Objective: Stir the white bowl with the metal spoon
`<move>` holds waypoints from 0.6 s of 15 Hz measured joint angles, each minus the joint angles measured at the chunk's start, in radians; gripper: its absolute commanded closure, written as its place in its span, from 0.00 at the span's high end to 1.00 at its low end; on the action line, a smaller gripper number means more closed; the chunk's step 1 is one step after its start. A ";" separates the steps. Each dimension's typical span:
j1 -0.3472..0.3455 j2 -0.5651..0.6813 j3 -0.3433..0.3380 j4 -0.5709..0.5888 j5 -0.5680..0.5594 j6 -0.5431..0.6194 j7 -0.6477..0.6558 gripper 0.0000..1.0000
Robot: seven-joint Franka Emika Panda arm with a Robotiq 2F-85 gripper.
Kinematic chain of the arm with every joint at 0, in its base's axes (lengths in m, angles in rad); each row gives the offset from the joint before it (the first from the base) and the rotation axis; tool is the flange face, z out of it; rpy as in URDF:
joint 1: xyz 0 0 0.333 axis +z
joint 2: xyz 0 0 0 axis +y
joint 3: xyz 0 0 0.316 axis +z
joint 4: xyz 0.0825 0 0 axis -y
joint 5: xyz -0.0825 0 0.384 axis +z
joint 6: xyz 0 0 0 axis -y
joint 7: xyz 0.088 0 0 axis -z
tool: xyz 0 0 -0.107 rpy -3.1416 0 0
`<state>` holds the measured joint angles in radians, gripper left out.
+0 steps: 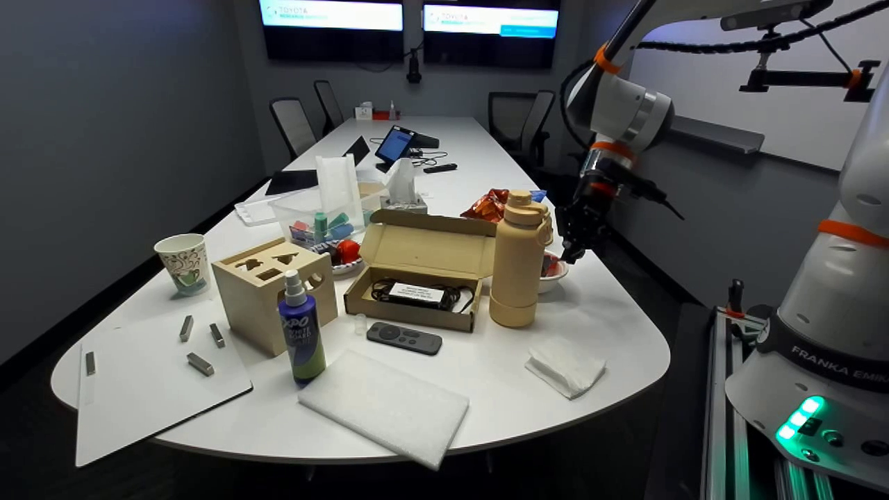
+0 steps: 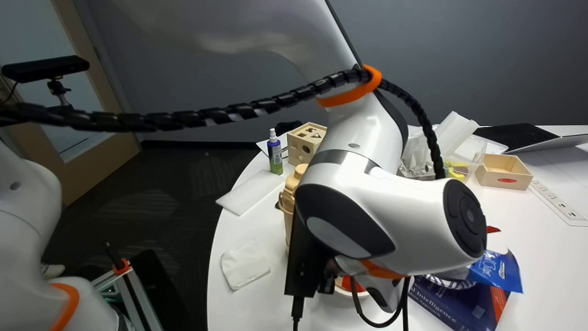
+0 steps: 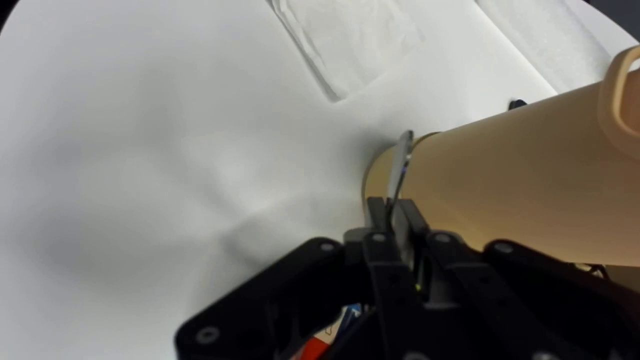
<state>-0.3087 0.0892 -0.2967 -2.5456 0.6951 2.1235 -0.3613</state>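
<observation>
The white bowl (image 1: 553, 283) stands on the table just behind the tan bottle in an exterior view, with red contents. It also shows partly in an exterior view (image 2: 353, 293), mostly hidden by the arm. I cannot make it out in the wrist view. My gripper (image 1: 571, 253) is at the bowl's rim, tilted, with its tips low. In the wrist view the gripper (image 3: 394, 212) is shut on the thin handle of the metal spoon (image 3: 400, 165), which sticks up beyond the fingertips. The spoon's other end is hidden.
The tall tan bottle (image 1: 515, 271) stands close beside the bowl and gripper; it fills the right of the wrist view (image 3: 500, 180). A folded napkin (image 1: 566, 367) lies nearby. An open cardboard box (image 1: 410, 316), an orange-red bag (image 1: 488, 206) and a blue book (image 2: 438, 299) are around.
</observation>
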 measured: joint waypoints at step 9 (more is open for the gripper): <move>0.000 0.000 0.005 0.000 -0.002 0.054 0.006 1.00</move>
<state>-0.3085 0.0893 -0.2922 -2.5454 0.6933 2.1775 -0.3551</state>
